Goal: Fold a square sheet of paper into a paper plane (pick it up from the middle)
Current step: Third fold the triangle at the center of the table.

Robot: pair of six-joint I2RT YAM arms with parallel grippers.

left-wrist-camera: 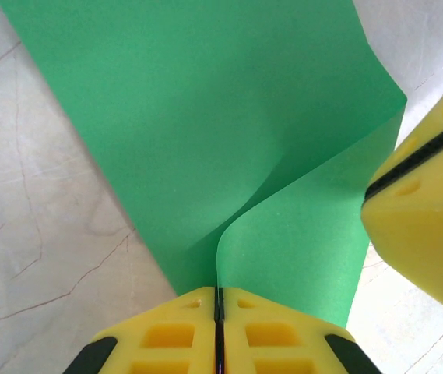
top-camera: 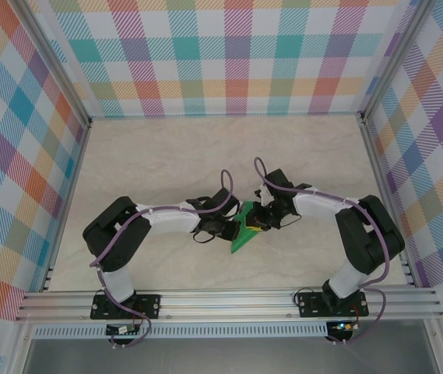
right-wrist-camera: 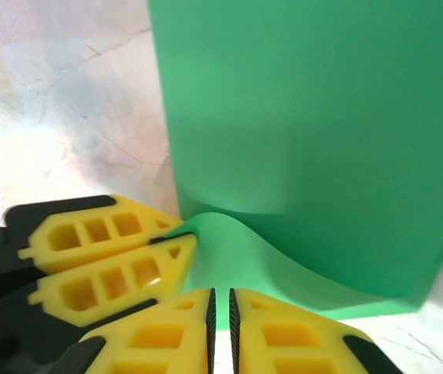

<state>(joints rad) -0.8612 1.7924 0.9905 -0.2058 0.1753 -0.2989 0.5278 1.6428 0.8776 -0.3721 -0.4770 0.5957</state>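
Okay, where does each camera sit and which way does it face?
Top external: above and behind, looking down at the table; left arm and right arm meet at the green paper.
Left wrist: on the left arm, looking along the left gripper at the paper; right arm's fingers at right.
Right wrist: on the right arm, looking along the right gripper at the paper.
Shared: both wrist views show the paper and the opposite gripper.

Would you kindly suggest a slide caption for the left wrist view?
Left gripper, jaws shut on the green paper sheet, which buckles into a curved ridge over the pale table.
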